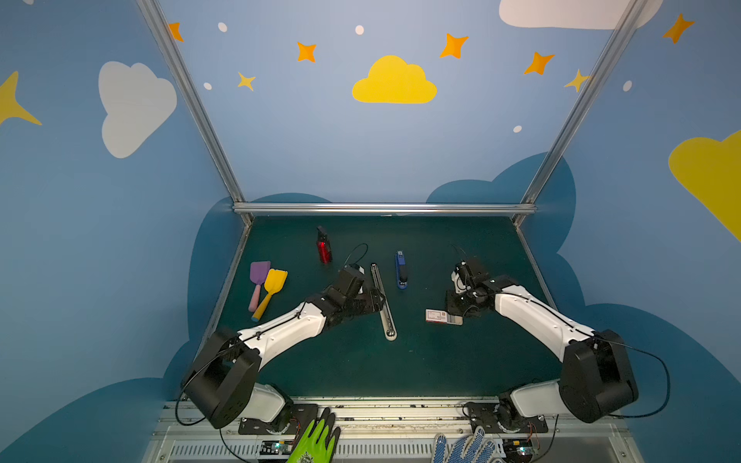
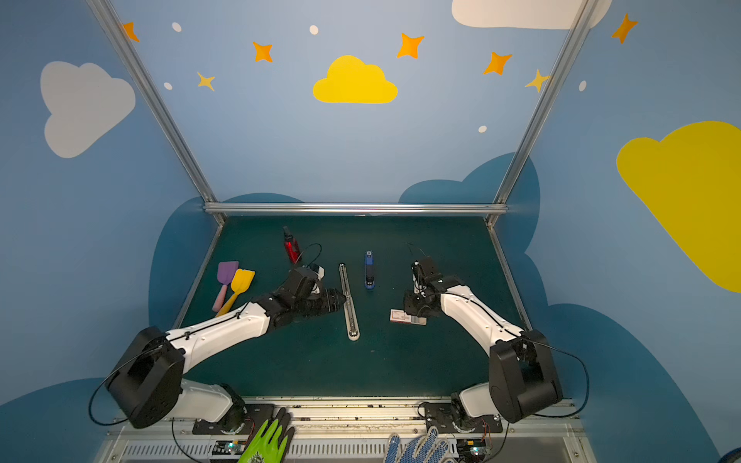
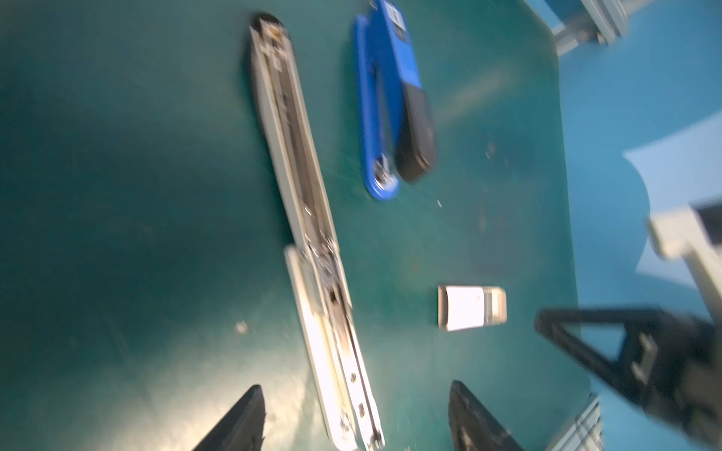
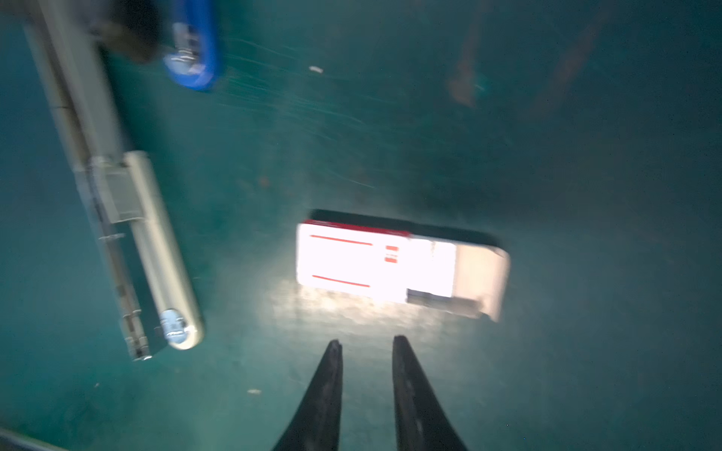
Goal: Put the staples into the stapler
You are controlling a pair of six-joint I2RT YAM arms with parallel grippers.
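Right gripper (image 4: 367,341), jaws narrowly parted and empty, hangs just short of the box (image 4: 363,261), the staples (image 4: 437,300) showing in its slid-out tray (image 4: 482,273) ahead; advise aligning over one strip before closing, while the wide-open left gripper (image 3: 356,385) straddles one end of the long stapler (image 3: 297,156), not touching.

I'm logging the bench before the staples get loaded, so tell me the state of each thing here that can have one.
silver stapler: folded open flat, rail exposed.
blue stapler: closed.
staple box: lying flat, tray slid partly out.
left hand: open wide, empty.
right hand: jaws narrowly apart, empty.
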